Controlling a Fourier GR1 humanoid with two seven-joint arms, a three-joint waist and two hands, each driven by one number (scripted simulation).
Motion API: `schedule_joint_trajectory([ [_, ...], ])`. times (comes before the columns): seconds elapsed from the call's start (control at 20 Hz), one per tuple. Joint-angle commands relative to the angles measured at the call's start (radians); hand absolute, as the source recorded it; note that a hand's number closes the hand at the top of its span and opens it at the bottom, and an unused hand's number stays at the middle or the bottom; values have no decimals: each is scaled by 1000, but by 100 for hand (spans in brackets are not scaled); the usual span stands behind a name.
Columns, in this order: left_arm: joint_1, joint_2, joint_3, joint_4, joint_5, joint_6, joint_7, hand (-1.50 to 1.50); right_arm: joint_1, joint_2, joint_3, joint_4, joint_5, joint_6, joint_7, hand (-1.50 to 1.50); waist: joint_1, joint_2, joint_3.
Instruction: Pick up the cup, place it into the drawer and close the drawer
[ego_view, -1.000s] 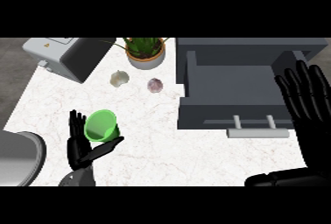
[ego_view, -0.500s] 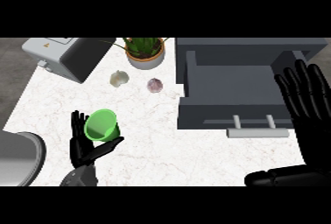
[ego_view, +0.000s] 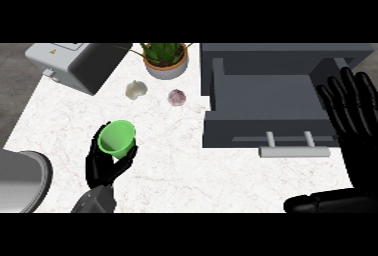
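A green cup (ego_view: 117, 138) is tilted with its mouth towards me at the left of the white counter. My left hand (ego_view: 108, 165) has its fingers curled round the cup's lower side from below. The grey drawer (ego_view: 267, 100) stands pulled open at the upper right, its bare inside showing and its handle (ego_view: 291, 150) at the front. At the right edge, beside the drawer, my right hand (ego_view: 353, 107) is raised with straight fingers.
A grey toaster (ego_view: 74, 65) sits at the back left and a potted plant (ego_view: 165, 58) at the back centre. Two garlic bulbs (ego_view: 136, 89) (ego_view: 176, 96) lie between the plant and the cup. A grey round object (ego_view: 22, 181) shows at the lower left edge.
My left hand has carried the cup slightly up and to the right. The right hand has shifted a little.
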Motion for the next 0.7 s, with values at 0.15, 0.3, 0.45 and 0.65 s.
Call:
schedule_joint_trajectory([
  [0.15,-43,6,1,96,-35,-48,-161,150,-31,6,19,-12,20,-21,28,-150,-2,0,0],
  [0.3,-73,27,18,94,-37,0,-153,150,-15,7,11,46,27,-1,-37,-150,-2,1,0],
  [0.45,-56,44,15,109,-51,-19,-208,150,-38,-1,-10,26,-2,-5,-12,-150,-3,2,0],
  [0.65,-71,104,-23,84,-70,-142,-121,150,-21,9,13,22,19,-7,-15,-150,-1,1,0],
])
